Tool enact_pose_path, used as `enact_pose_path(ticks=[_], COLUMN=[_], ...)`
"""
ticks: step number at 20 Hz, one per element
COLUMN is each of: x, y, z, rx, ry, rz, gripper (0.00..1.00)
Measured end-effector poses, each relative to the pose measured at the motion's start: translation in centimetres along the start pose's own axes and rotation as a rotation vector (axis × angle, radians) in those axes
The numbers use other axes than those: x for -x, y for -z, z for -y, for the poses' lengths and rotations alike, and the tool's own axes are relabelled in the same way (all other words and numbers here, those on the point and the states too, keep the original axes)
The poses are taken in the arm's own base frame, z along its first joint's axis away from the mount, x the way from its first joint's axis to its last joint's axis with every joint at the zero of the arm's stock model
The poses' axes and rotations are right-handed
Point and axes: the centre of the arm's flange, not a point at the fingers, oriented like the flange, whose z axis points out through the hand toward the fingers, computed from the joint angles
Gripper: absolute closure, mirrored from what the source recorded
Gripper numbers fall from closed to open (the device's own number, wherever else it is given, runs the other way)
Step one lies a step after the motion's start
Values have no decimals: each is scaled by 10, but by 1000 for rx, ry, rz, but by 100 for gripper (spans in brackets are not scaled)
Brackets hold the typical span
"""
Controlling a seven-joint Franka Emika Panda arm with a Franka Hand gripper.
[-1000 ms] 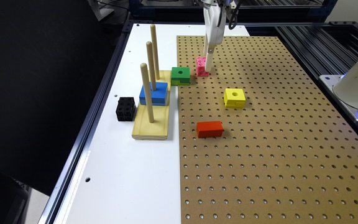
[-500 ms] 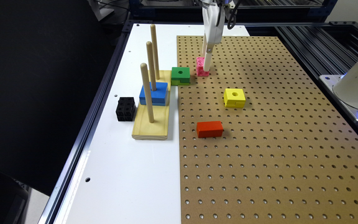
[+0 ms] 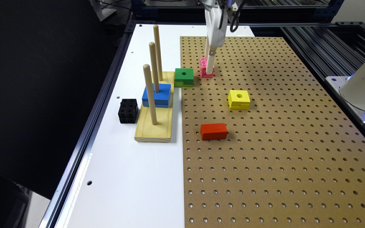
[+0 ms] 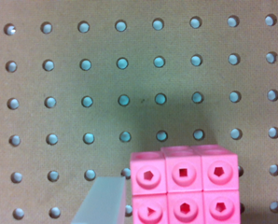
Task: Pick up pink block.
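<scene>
Hand (image 4: pixel 190 205) spread open straddles the pink block (image 4: pixel 184 186), apparently not yet touching it.

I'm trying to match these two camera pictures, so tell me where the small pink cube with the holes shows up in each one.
Exterior view: the small bright pink holed cube sits on the brown pegboard near its far edge, just to the exterior view's right of the green block, under the arm's white tool.
Wrist view: the cube sits close up, between the two pale fingers.
Shared landmark: the pegboard's hole grid under the cube.
</scene>
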Motion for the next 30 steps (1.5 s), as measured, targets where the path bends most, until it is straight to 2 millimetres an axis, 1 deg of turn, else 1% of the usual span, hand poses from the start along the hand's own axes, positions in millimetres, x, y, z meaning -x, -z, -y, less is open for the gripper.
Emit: enact_pose_path(ticks=[5,13,15,16,25,28,30], x=[-6,-5,-4,-4,-4,-5,-7], y=[-4,-7,-12,-14,-13,-7,3], z=[4,3,3,3,3,4,5], rx=[-2,1,5,4,3,0,-2], ry=[0,0,0,0,1,1,1], rz=[-3,3,9,7,7,0,-2], gripper=[0,0,0,100,100,100,100])
